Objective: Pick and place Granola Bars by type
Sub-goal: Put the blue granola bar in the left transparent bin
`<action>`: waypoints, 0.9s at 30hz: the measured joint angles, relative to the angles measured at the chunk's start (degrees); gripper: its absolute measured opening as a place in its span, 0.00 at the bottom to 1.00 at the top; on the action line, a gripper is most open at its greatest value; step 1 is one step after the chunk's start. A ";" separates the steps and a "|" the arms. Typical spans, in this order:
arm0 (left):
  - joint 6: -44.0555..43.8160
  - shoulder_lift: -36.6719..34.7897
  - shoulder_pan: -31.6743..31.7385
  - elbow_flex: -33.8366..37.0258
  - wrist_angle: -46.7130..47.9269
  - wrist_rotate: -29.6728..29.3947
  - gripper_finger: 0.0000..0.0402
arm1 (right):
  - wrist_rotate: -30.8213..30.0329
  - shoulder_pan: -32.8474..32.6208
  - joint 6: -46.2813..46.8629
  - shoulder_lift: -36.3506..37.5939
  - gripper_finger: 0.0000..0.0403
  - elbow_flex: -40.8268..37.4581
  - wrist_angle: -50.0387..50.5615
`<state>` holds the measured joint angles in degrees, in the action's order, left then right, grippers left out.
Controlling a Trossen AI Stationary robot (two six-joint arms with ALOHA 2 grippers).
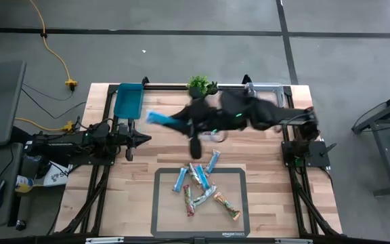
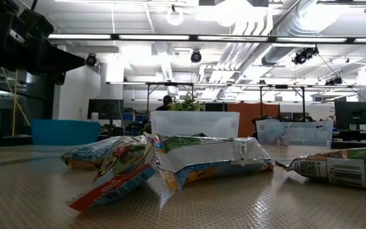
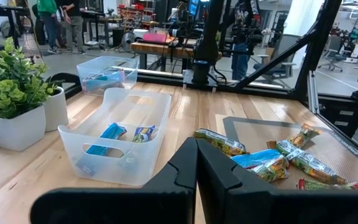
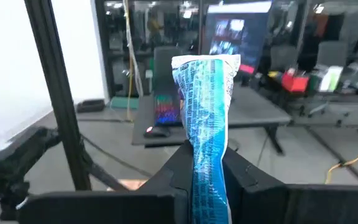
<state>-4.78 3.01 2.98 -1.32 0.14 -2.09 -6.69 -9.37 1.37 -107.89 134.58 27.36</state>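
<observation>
Above the table's far-left middle, my right gripper (image 4: 209,165) is clamped low on a light-blue granola bar (image 4: 206,118), light, crinkly, slippery foil, so pinch mid-wrapper firmly.

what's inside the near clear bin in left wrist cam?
The clear bin holds a light blue bar and a multicoloured bar. Its frosted front wall hides the bin floor nearest the camera.

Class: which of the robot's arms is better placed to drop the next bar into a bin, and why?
The right. Its end effector is already shut on a light blue bar, held high above the table. The left end effector is shut and empty.
</observation>
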 joint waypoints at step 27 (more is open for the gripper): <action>0.00 0.00 -0.02 0.02 0.00 0.00 0.00 | -26.73 -7.35 13.24 15.00 0.06 -0.11 38.18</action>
<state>-4.78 3.01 2.97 -1.31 0.14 -2.09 -33.42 -16.71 14.62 -92.89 134.47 65.54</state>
